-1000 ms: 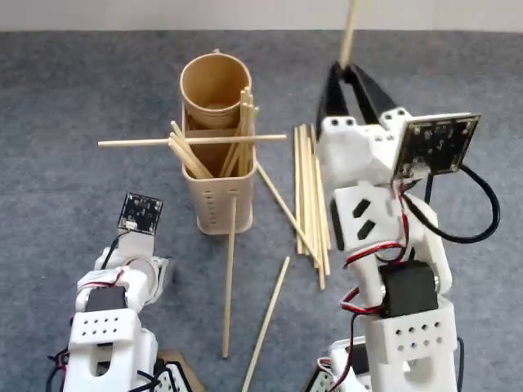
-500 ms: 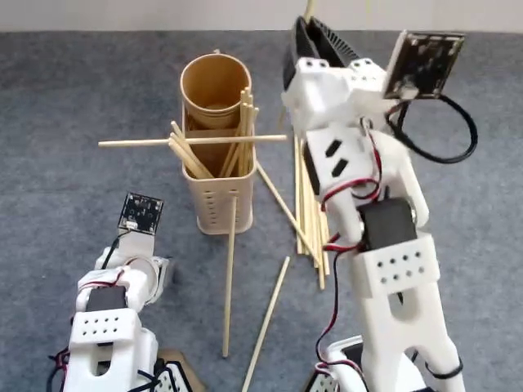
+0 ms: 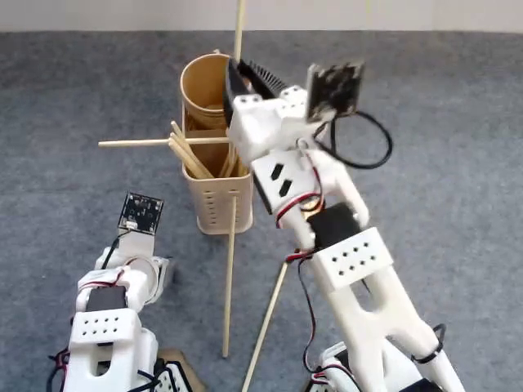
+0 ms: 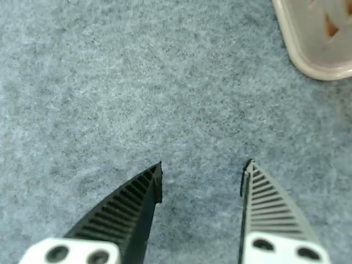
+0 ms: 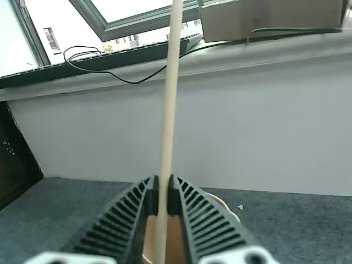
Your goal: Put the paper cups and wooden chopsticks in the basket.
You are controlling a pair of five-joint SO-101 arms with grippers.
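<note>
My right gripper (image 3: 236,72) is shut on a wooden chopstick (image 3: 239,28) that stands upright above the beige basket (image 3: 217,204). A paper cup (image 3: 204,86) sits in the basket's far end, and several chopsticks (image 3: 189,157) lean in the near part. One chopstick (image 3: 155,142) lies across the rim. In the right wrist view the held chopstick (image 5: 171,93) rises between the shut fingers of the right gripper (image 5: 163,186), with the cup rim (image 5: 223,202) below. My left gripper (image 4: 203,168) hangs open over bare carpet, near a basket corner (image 4: 322,49).
Two loose chopsticks (image 3: 230,273) (image 3: 266,325) lie on the grey carpet in front of the basket. The left arm (image 3: 110,306) rests at the near left. The right arm's body (image 3: 327,229) covers the carpet to the right of the basket.
My right arm has swung left with the chopstick, from above the pile on the right to over the basket and cup. The left arm has stayed still.
</note>
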